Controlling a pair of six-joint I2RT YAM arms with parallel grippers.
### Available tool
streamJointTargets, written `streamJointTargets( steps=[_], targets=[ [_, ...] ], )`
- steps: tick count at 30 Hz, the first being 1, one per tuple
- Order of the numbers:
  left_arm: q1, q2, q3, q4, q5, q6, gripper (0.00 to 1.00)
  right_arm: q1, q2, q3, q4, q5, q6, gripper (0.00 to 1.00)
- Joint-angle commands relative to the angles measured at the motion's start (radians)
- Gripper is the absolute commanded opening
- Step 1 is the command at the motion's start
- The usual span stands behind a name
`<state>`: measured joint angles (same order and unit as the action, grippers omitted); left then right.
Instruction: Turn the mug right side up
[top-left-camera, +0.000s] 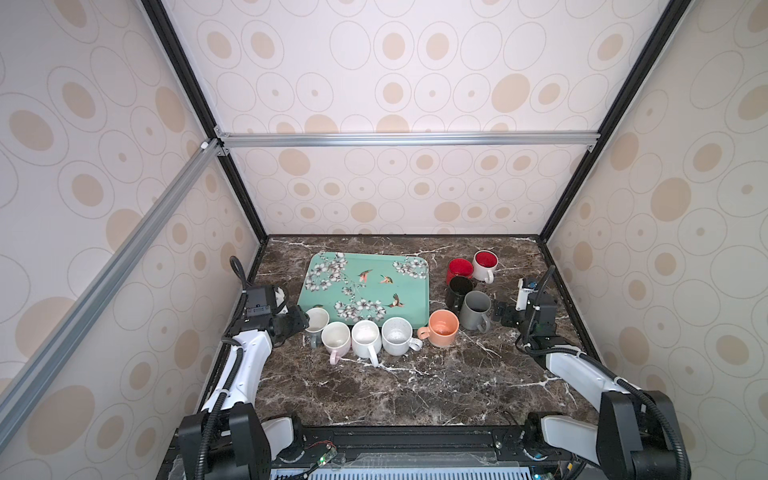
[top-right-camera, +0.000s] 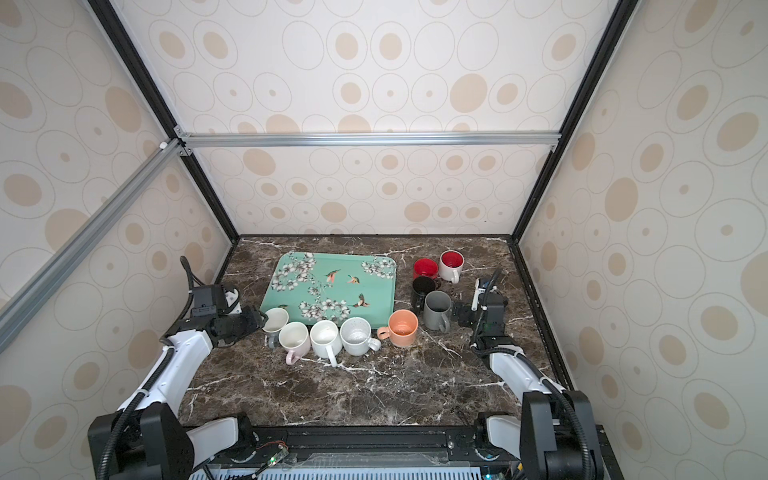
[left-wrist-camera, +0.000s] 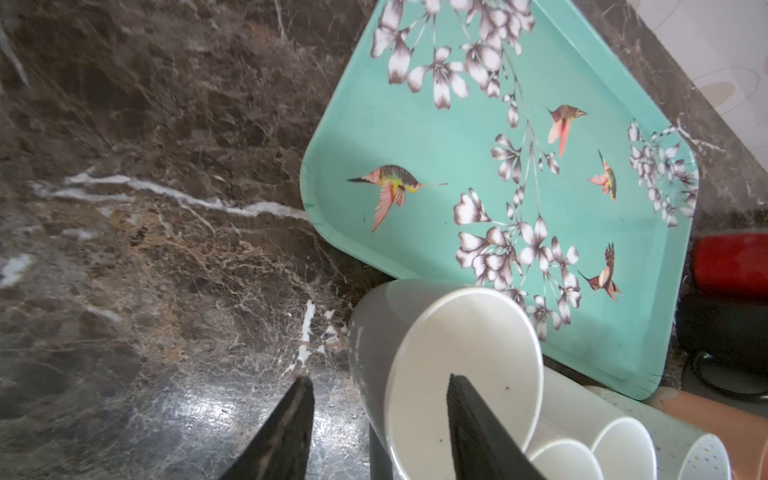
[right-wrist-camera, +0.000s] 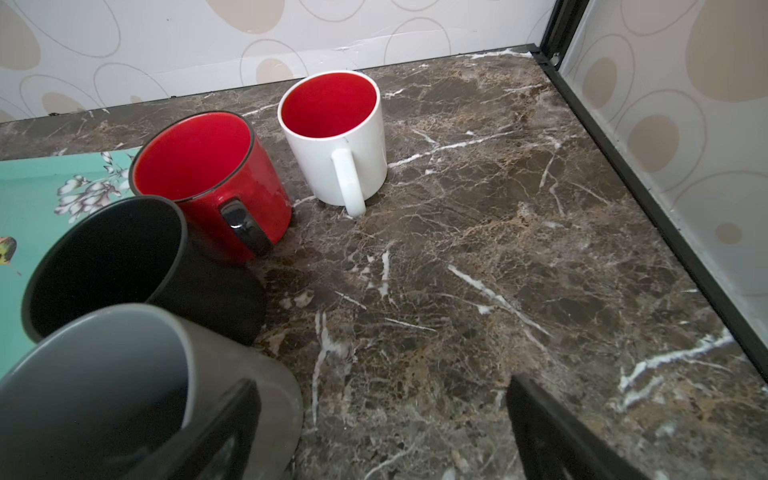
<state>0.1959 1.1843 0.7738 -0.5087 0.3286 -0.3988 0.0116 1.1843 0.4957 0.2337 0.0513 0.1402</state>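
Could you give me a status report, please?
Left gripper open, fingers straddling wall of leftmost mug. Right gripper open. Mug mouth-up; pink-handled mug close beside it.

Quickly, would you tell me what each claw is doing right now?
Left claw: open, astride the white-lined mug's wall, not yet clamped.
Right claw: open, empty, beside the dark grey mug.

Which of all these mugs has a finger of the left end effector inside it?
The leftmost front-row mug, grey outside and white inside: one finger of the left end effector is inside its rim.
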Motion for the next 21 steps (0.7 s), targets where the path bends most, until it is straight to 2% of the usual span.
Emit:
streamJointTargets(
  steps=[1, 8, 13, 21],
  targets=[
    [-0.013, 0.033, 0.017, -0.006, -0.013, 0.005, 0.50, 0.003, -0.034, 0.048, -0.097, -0.020, 0.040, 0.95],
    [-0.039, 0.104, 0.041, -0.007, -0.072, 0.020, 0.40, 0.008, -0.055, 0.090, -0.169, -0.047, 0.063, 0.94],
    [-0.052, 0.114, 0.048, -0.004, -0.092, 0.025, 0.22, 0.010, -0.060, 0.091, -0.179, -0.045, 0.070, 0.93],
    [-0.055, 0.080, 0.085, -0.039, -0.139, 0.045, 0.00, 0.009, -0.066, 0.096, -0.188, -0.043, 0.073, 0.93]
  ],
)
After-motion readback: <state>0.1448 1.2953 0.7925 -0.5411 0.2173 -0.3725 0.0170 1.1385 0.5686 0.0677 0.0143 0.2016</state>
